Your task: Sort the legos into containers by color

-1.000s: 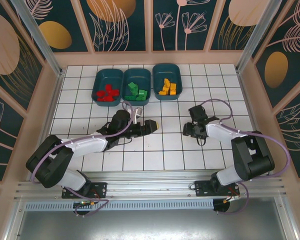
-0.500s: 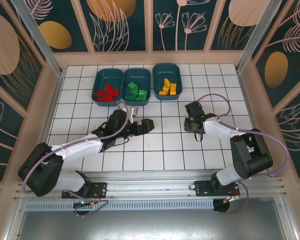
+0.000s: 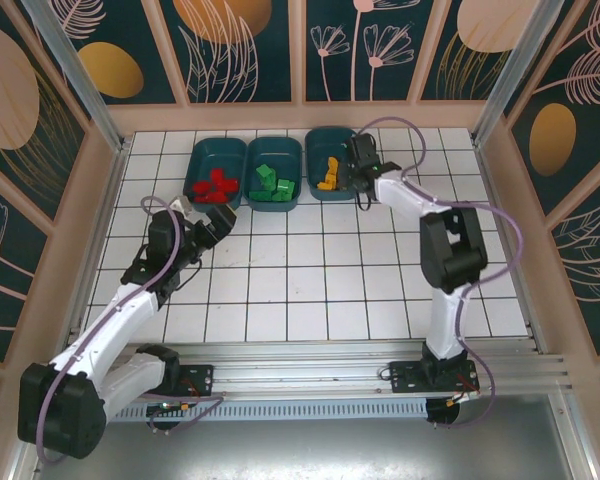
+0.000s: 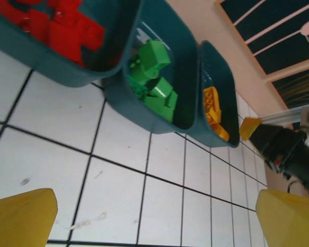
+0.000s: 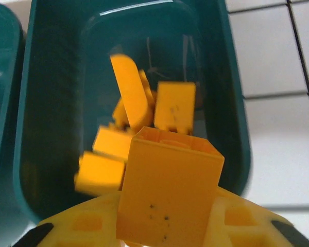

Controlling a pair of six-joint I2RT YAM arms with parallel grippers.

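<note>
Both arms have swung away from the middle of the tiled bench (image 3: 310,290) over the past second. Nearest, the left fingers (image 4: 20,218) stand wide apart and empty, short of the green-brick bin (image 3: 275,148) and to its left. The right fingers (image 5: 77,226) grip a yellow-orange brick (image 5: 170,185) above the right-end bin (image 5: 232,103), just right of the green-brick bin, where other yellow-orange bricks (image 5: 175,110) lie. Red bricks (image 3: 212,186) sit in the left-end bin (image 3: 220,150).
</note>
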